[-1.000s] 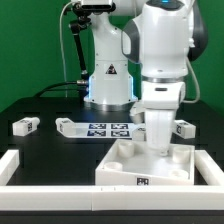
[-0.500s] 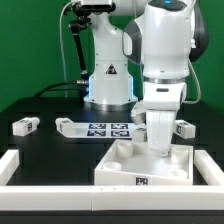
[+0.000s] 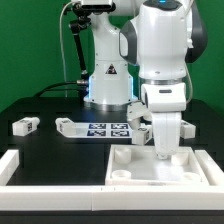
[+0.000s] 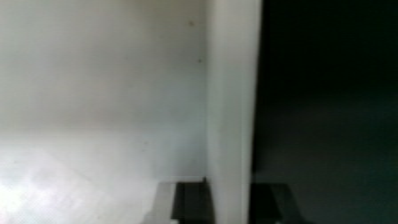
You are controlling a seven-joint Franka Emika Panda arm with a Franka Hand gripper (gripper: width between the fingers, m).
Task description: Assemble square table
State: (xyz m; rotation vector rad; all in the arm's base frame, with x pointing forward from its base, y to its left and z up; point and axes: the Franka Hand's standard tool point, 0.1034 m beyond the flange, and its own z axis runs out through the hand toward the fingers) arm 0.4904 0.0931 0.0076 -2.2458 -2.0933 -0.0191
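Black bench (image 3: 50, 108), green curtain (image 3: 30, 40): your square top (image 3: 135, 172) lies lower right of the frame, claw (image 3: 165, 152) down at its rim. The claw is clenched on it. A weak pinch could let it twist into the rail (image 3: 20, 168).

One square top (image 3: 160, 170), one marker board (image 3: 100, 128) and at least two leg blocks (image 3: 25, 126) are in sight.
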